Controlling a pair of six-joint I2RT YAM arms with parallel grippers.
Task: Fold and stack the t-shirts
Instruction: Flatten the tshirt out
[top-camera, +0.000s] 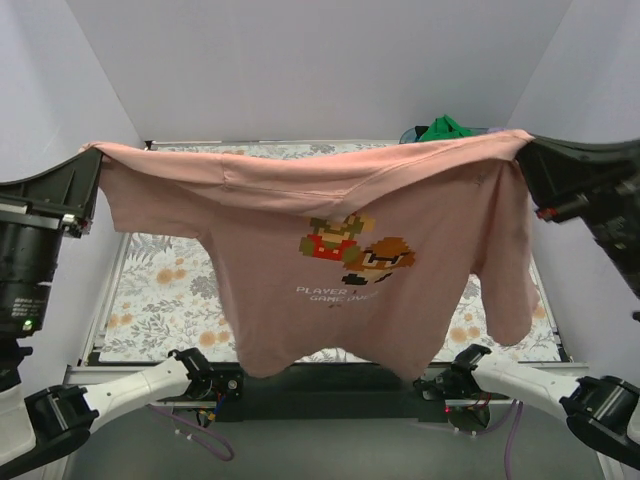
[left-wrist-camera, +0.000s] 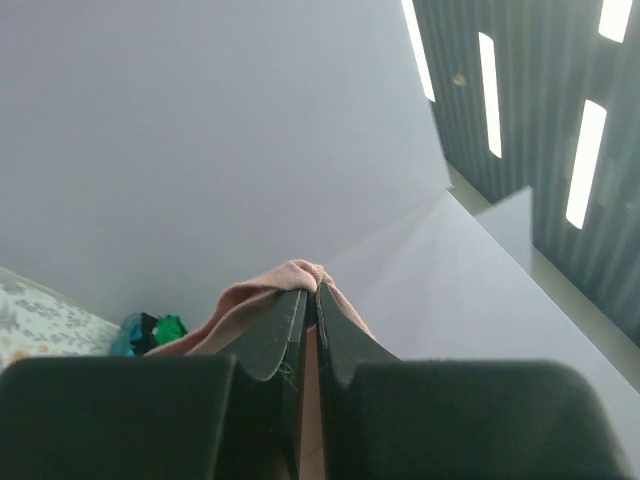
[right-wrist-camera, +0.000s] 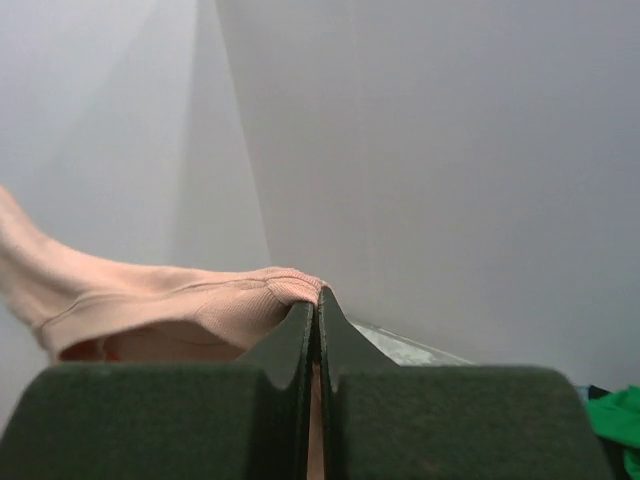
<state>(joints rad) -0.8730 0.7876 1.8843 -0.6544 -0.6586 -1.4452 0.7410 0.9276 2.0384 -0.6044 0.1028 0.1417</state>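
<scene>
White walls enclose a floral-patterned table (top-camera: 150, 290). Above it hangs the soft dusty-pink t-shirt (top-camera: 270, 210), stretched wide, its pixelated cartoon print captioned "PLAYER" and "GAME OVE…". The left gripper (left-wrist-camera: 311, 295) and right gripper (right-wrist-camera: 316, 305) each pinch an upper corner tightly. A crumpled green t-shirt (top-camera: 445, 128) lies at the table's far edge.

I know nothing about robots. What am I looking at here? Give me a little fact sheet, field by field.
Held item: pink t-shirt, stretched out in the air, cartoon print facing the top camera
Left gripper: shut on the left end of the shirt's top edge
Right gripper: shut on the right end
Underneath: floral table cover
Far right corner: green shirt, bunched up
</scene>
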